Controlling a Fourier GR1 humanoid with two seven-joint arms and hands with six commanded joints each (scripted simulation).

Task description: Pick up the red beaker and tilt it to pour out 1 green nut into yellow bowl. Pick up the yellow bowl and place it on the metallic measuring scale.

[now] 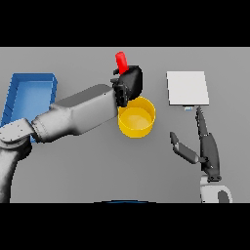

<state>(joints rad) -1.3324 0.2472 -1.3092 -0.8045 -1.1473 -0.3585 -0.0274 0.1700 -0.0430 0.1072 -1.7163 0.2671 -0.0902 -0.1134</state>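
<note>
Left hand (129, 83) over the bowl's far rim, fingers curled round the red beaker (121, 61); beaker base sticks out past the fingers, tipped well over towards the bowl. Yellow bowl (136, 117) sits just below the hand, on the table (88, 166). No nut visible. Right hand (207, 146) low at right, fingers straight, holding nothing; fingertips near the scale (187, 88). Blue tray (29, 95) far left.

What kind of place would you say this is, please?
Probably a lab-style weighing bench: a plain grey table with a metallic measuring scale, a red beaker held in the left hand above a yellow bowl, and a blue bin.
</note>
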